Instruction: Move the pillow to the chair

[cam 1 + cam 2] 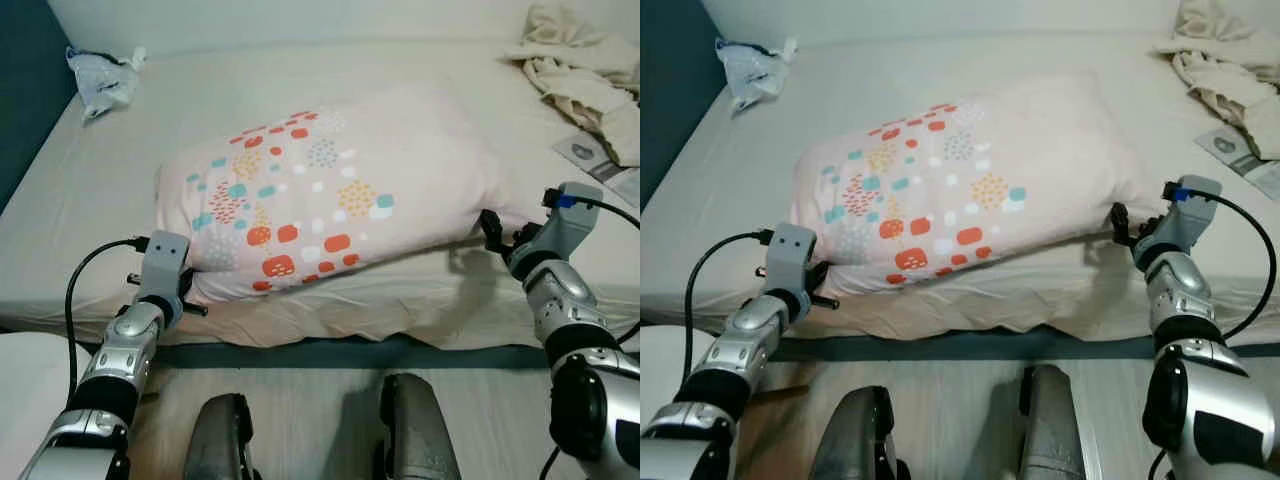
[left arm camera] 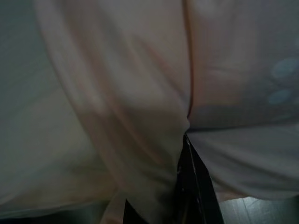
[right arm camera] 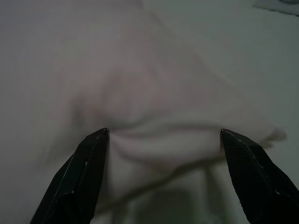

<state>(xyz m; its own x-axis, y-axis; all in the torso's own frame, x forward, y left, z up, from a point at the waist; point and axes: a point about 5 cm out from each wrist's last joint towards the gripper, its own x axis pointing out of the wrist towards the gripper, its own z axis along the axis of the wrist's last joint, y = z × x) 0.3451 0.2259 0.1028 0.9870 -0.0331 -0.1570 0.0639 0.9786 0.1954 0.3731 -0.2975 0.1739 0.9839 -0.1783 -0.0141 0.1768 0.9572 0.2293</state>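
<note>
The task is at its very start: the pale pink pillow with orange, teal and yellow dotted patches [image 1: 330,190] lies on the bed, and the white chair shows only in part at the lower left, beside the bed, so lifting, carrying and setting down are all left to do.

The left end effector [image 1: 192,283] is pressed into the pillow's near-left corner. Its wrist view shows pink fabric bunched against one black finger [image 2: 194,186], but whether the fingers have closed on the cloth I cannot tell. The right end effector [image 3: 163,135] stands with its fingers spread wide, the pillow's right corner just ahead of and between the tips, not yet pinched. So the pillow sits between the two end effectors, each at one near corner; my reading is that a two-sided grasp is being set up.

The bed is covered with a cream sheet [image 1: 120,180], rumpled at the near edge. Well beyond the left end effector lies a crumpled whitish plastic bag [image 1: 103,78]; beyond the right one, a heap of beige cloth [image 1: 585,70] and a grey printed packet [image 1: 590,152]. A dark teal wall [image 1: 22,90] borders the bed on the left, and pale wood flooring [image 1: 320,400] lies below.
</note>
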